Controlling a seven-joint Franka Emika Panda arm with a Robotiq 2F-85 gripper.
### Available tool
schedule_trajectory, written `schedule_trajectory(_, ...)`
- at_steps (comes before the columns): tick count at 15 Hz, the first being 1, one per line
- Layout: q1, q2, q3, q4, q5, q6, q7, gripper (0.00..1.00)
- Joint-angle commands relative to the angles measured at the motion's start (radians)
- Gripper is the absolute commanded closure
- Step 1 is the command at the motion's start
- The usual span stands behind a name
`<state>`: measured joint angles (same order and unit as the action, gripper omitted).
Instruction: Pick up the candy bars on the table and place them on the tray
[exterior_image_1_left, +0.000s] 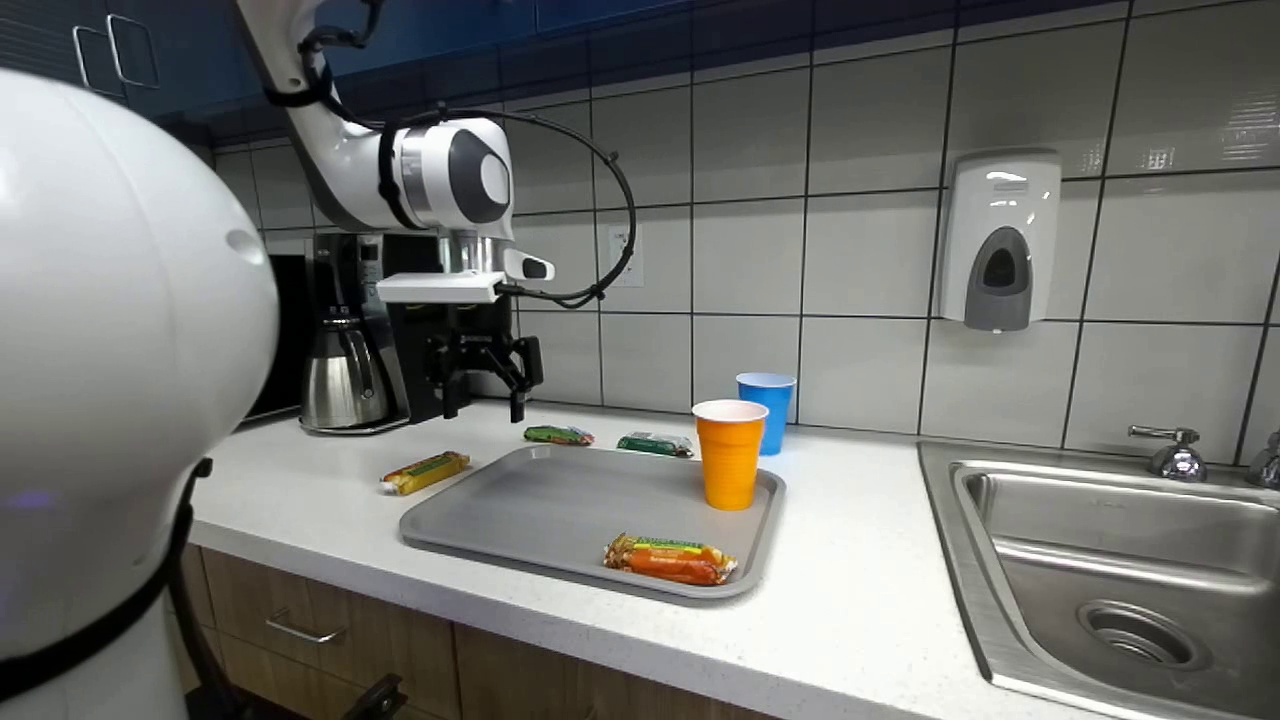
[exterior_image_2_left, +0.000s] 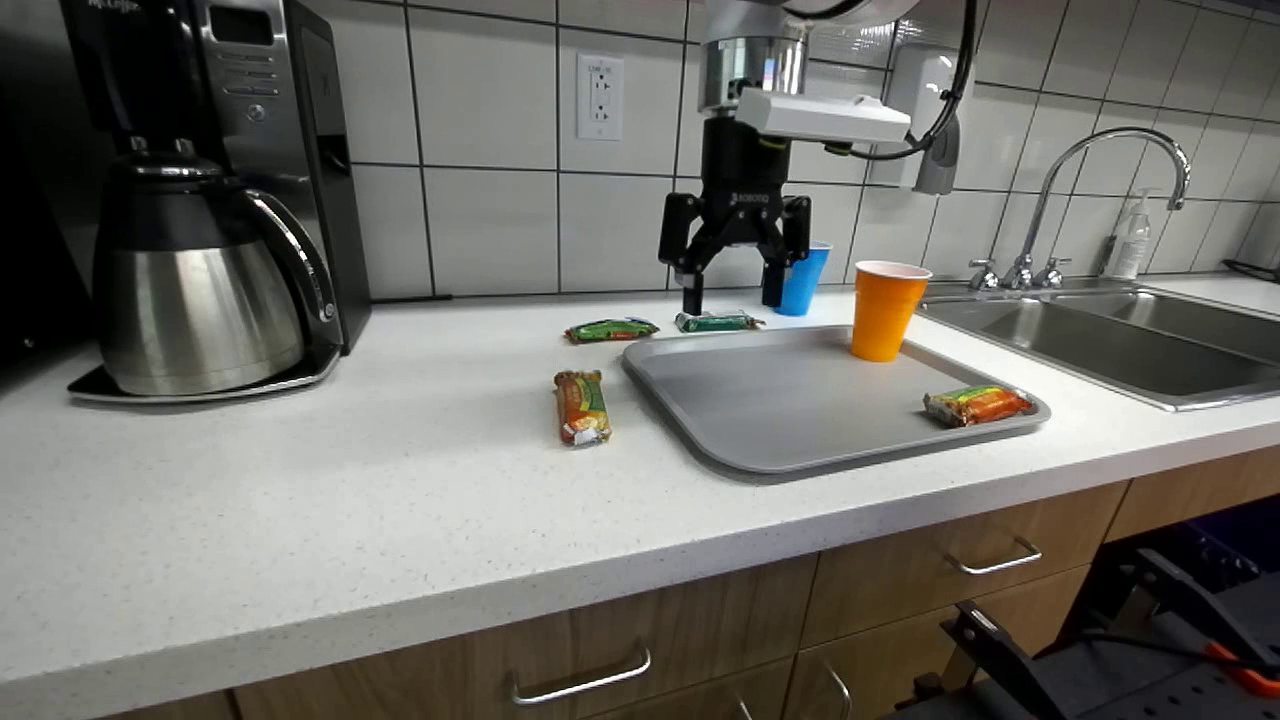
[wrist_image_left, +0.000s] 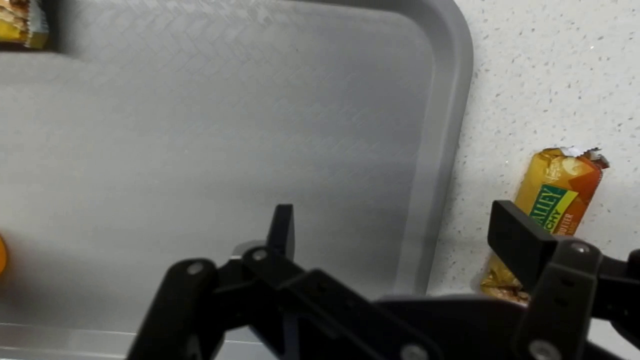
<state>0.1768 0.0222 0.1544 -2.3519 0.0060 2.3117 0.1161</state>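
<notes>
The yellow-orange candy bar (exterior_image_1_left: 425, 473) lies on the white table (exterior_image_1_left: 300, 490) beside the tray's short edge; it also shows in an exterior view (exterior_image_2_left: 582, 408) and in the wrist view (wrist_image_left: 557, 195). Two green candy bars, one (exterior_image_1_left: 558, 435) and a darker one (exterior_image_1_left: 655, 444), lie behind the tray near the wall. The grey tray (exterior_image_1_left: 530, 500) lies flat on the table. My gripper (exterior_image_1_left: 484, 408) is open and empty, above the counter. In the wrist view its fingertips (wrist_image_left: 392, 212) are wide apart over the tray's rim, one finger partly covering the yellow-orange bar.
An orange-red packet (exterior_image_1_left: 670, 560) lies on the tray's front corner. An orange cup (exterior_image_1_left: 730, 455) stands on the tray, a blue cup (exterior_image_1_left: 779, 400) behind it. A coffee maker with steel jug (exterior_image_2_left: 200, 310) stands at one side, the steel sink (exterior_image_1_left: 1100, 560) at the other. A tiled wall runs behind.
</notes>
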Motion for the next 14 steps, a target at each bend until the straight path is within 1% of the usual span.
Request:
schedule_trajectory(1,0.017,0.032,0.026,0.029,0.040,0.021,-0.012,0.00)
schedule_trajectory(8,0.057,0.087,0.068,0.056,0.123,0.091,0.005,0.00)
schedule_trajectory(14,0.086,0.159,0.083,0.087,0.116,0.163,0.051,0.00)
